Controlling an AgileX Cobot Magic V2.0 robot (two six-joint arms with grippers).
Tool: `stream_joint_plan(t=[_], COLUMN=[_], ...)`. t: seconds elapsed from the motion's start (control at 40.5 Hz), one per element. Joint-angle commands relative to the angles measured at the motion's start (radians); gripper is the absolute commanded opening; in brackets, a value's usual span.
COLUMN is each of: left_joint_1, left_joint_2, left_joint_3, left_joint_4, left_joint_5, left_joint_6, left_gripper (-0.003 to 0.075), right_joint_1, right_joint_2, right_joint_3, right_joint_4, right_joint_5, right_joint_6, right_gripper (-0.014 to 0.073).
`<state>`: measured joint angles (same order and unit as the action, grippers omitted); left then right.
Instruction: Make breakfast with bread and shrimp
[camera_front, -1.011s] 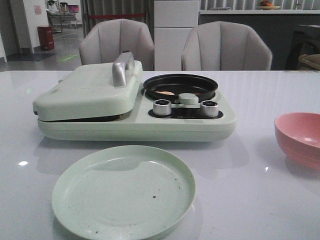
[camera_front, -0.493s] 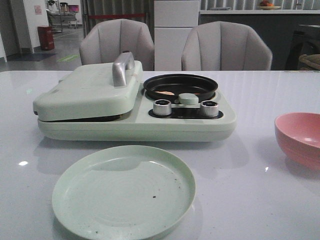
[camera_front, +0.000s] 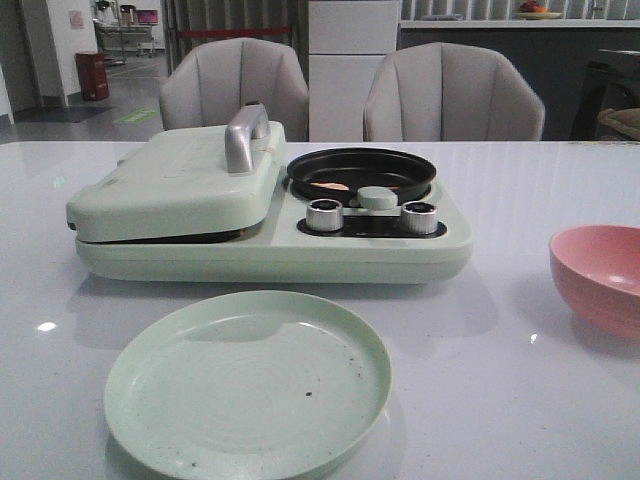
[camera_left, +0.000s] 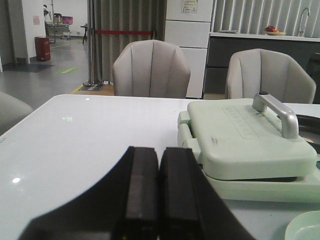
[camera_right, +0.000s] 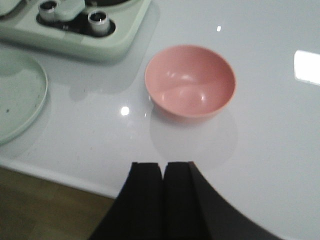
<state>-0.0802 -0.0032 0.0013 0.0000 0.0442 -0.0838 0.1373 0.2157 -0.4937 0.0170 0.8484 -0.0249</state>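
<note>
A pale green breakfast maker (camera_front: 270, 215) stands mid-table, its sandwich lid (camera_front: 175, 180) closed with a silver handle (camera_front: 243, 135). Small orange-pink shrimp pieces (camera_front: 333, 185) lie in its black round pan (camera_front: 361, 172). The bread is hidden. A pale green plate (camera_front: 247, 382) sits empty at the front. My left gripper (camera_left: 159, 150) is shut and empty, low over the table to the left of the maker (camera_left: 250, 145). My right gripper (camera_right: 162, 165) is shut and empty above the table's front edge, near the pink bowl (camera_right: 190, 82).
The pink bowl (camera_front: 600, 275) is empty at the right of the table. Two knobs (camera_front: 324, 214) sit on the maker's front. Two grey chairs (camera_front: 452, 92) stand behind the table. The plate's rim (camera_right: 35, 107) shows in the right wrist view.
</note>
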Motion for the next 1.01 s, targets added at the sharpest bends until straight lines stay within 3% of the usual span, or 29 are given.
stream_joint_plan(t=[0.0,0.469,0.987], left_joint_1=[-0.008,-0.008,-0.008], left_joint_2=[-0.019,-0.019,-0.018], left_joint_3=[0.029,0.029,0.029], left_joint_4=[0.0,0.0,0.0], left_joint_5=[-0.089,-0.089,-0.089], left_joint_6=[-0.01,-0.01,-0.01], left_gripper=[0.0101,0.0101,0.0101], right_joint_1=[-0.028,-0.144,-0.145], right_joint_2=[-0.043,-0.249,-0.247], right_joint_3=[0.064,0.51,0.505], right_joint_4=[-0.03,-0.027,0.057], right_joint_5=[-0.253,-0.793,-0.861], right_joint_6=[-0.002,-0.002,-0.002], right_gripper=[0.0017,0.0017,0.0017])
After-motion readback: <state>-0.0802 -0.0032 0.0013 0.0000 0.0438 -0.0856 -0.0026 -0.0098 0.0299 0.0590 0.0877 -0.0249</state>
